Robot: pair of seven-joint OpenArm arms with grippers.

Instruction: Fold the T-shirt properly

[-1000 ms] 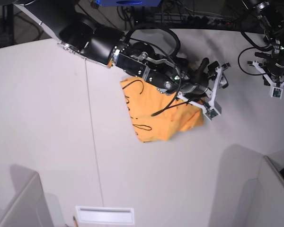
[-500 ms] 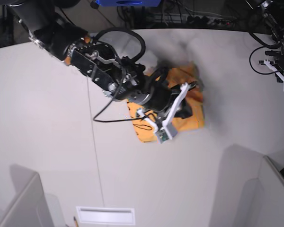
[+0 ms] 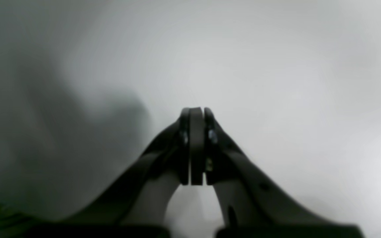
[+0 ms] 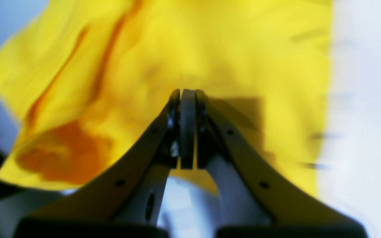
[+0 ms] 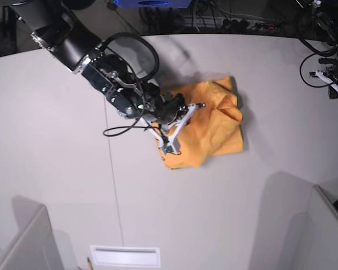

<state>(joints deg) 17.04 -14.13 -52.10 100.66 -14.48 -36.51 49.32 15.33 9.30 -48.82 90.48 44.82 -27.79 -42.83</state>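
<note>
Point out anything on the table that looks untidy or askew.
The T-shirt is a folded bundle but not neat: its top right corner is bunched and puckered, and its edges run crooked. The right gripper is shut above it, holding nothing.

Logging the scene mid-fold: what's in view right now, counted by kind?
T-shirt, orange, bunched on the table: 1
Grippers, right gripper and left gripper, both shut and empty: 2
Tables: 1
Total: 4
</note>
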